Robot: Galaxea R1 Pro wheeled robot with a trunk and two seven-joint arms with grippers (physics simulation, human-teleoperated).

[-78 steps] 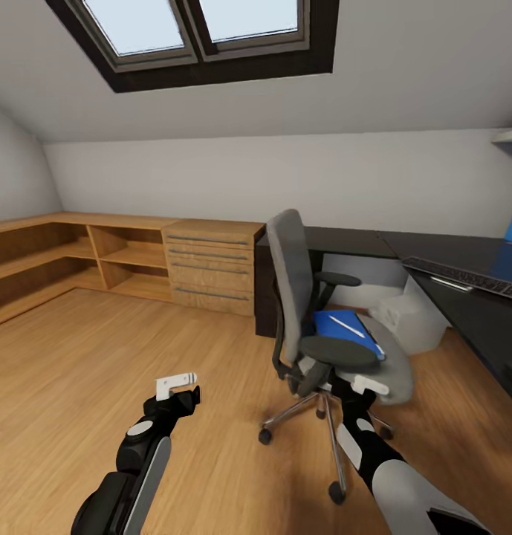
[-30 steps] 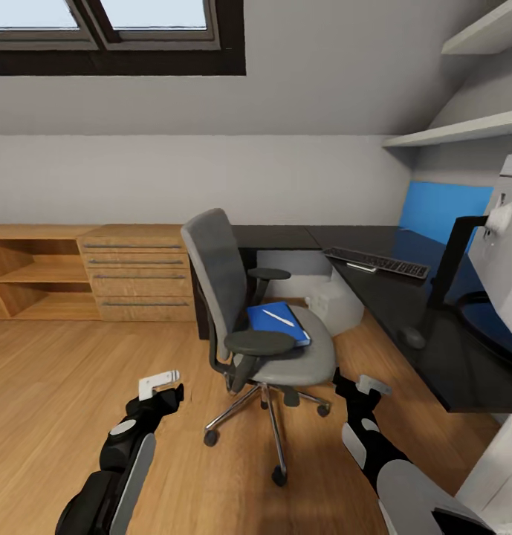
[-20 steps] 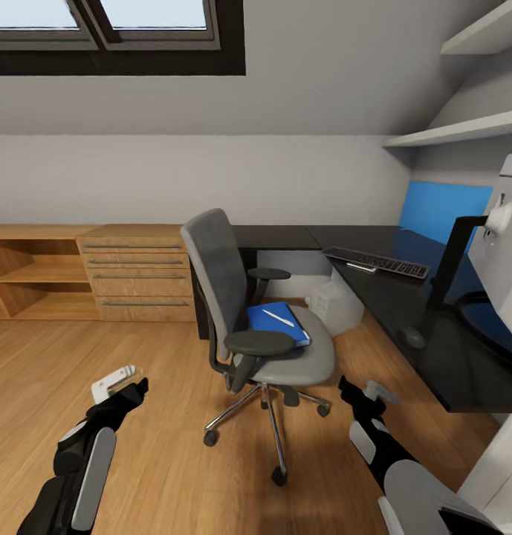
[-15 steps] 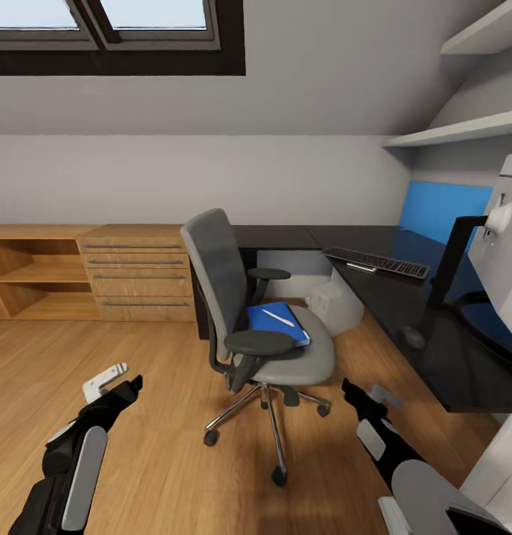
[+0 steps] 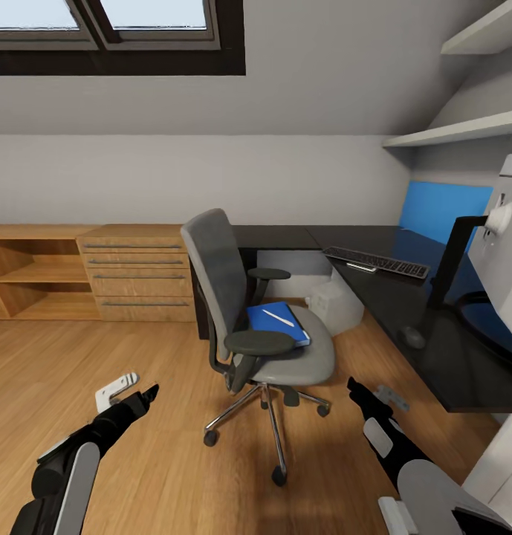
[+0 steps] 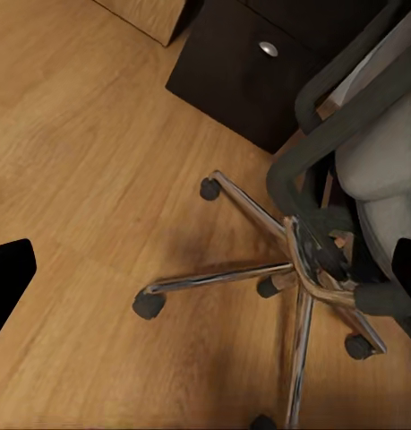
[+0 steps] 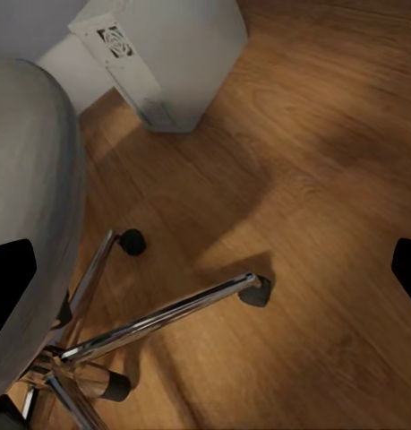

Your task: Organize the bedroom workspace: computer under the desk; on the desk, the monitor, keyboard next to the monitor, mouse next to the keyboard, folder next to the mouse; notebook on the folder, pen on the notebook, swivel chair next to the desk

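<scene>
The grey-backed swivel chair (image 5: 244, 305) stands on the wood floor in front of the black L-shaped desk (image 5: 389, 297). On its seat lies the blue folder (image 5: 274, 322) with the white pen (image 5: 279, 318) on top. The notebook is out of view. The keyboard (image 5: 374, 261) and the mouse (image 5: 413, 337) lie on the desk beside the monitor's black stand (image 5: 450, 256). The white computer (image 5: 334, 305) sits under the desk, also seen as a white tower (image 7: 165, 54). My left gripper (image 5: 133, 391) is open, low and left of the chair's chrome base (image 6: 295, 269). My right gripper (image 5: 373, 394) is open, right of the base.
A light wooden drawer cabinet (image 5: 137, 271) and open shelves (image 5: 25, 275) line the back wall on the left. A blue wall panel (image 5: 441, 212) and white wall shelves (image 5: 456, 126) sit above the desk. A black drawer with a silver knob (image 6: 269, 49) is behind the chair.
The camera swung right early on, bringing the desk into view. Since then both arms have dropped and spread outward, the left gripper to the left, the right gripper lower. The chair has not moved.
</scene>
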